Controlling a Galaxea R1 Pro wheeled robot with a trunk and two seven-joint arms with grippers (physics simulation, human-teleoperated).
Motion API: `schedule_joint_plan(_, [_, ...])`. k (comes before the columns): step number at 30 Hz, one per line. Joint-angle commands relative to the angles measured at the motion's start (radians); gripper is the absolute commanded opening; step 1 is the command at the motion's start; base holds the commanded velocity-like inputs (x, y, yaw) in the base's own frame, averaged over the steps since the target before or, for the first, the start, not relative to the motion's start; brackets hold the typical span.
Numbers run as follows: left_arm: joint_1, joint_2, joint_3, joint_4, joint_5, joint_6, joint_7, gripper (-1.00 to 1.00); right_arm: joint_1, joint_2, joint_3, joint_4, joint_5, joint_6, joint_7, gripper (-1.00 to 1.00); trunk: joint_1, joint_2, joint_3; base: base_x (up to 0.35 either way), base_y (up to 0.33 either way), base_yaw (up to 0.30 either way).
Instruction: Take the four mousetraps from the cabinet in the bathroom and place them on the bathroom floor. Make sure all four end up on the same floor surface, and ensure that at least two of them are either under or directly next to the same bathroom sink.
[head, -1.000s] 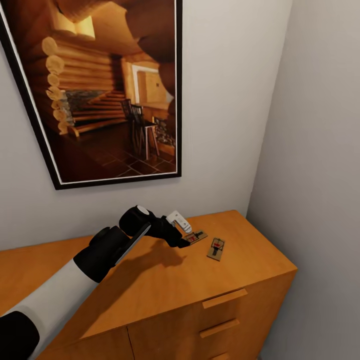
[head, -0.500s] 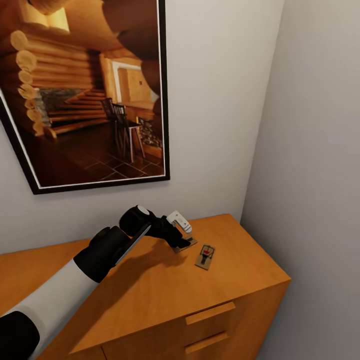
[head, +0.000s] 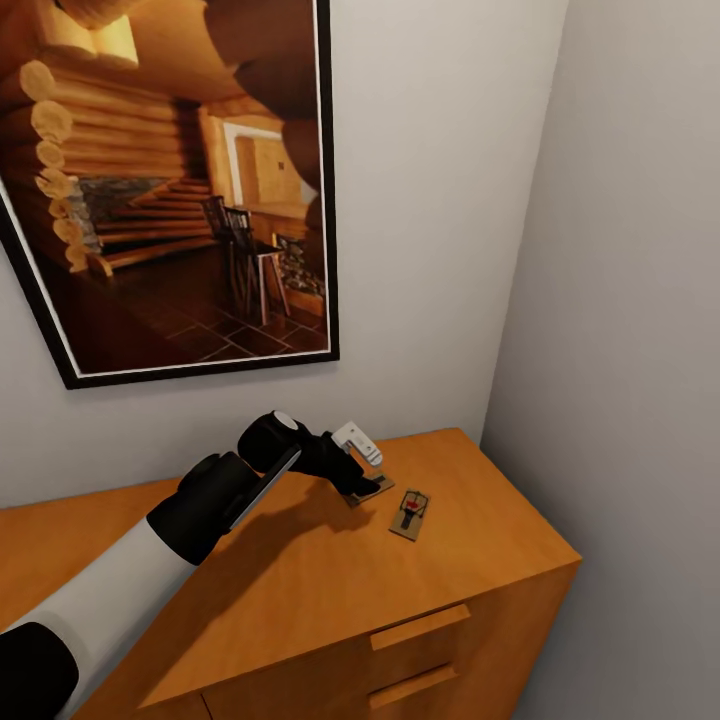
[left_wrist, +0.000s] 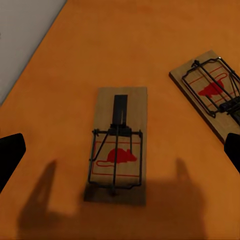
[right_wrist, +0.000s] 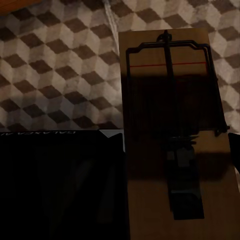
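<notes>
Left gripper (left_wrist: 117, 152) open, astride mousetrap (left_wrist: 118, 145) on cabinet (head: 300, 590). Right gripper (right_wrist: 175, 145) grips another mousetrap (right_wrist: 172, 125). Risk: flat board slips when fingers close, nudges right neighbour trap (left_wrist: 210, 95).

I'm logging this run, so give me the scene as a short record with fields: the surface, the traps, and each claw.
surface: orange-brown wooden cabinet, flat top, in a wall corner
traps on top: two flat wooden mousetraps, apart: first mousetrap, second mousetrap
left claw: open, straddling the first mousetrap
right claw: over the cube-patterned tiled floor
third mousetrap: close before the right claw; grip unclear
</notes>
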Motion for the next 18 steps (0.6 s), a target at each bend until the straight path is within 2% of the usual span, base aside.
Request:
schedule_joint_plan(1, [-0.001, 0.001, -0.001, 0.000, 0.007, 0.006, 0.003, 1.00, -0.001, 0.001, 0.009, 0.001, -0.012, -0.004, -0.001, -1.00, 0.000, -0.001, -0.001, 0.000, 0.000, 0.000])
schedule_joint_plan(10, [-0.001, 0.002, 0.000, 0.001, 0.007, 0.006, 0.003, 1.00, -0.001, 0.001, 0.009, 0.001, -0.012, -0.004, -0.001, -1.00, 0.000, -0.001, -0.001, 0.000, 0.000, 0.000])
schedule_joint_plan(18, [-0.001, 0.014, 0.002, -0.007, 0.012, 0.008, 0.000, 1.00, -0.001, 0.000, 0.008, 0.001, -0.012, -0.004, -0.001, -1.00, 0.000, -0.001, -0.001, 0.000, 0.000, 0.000])
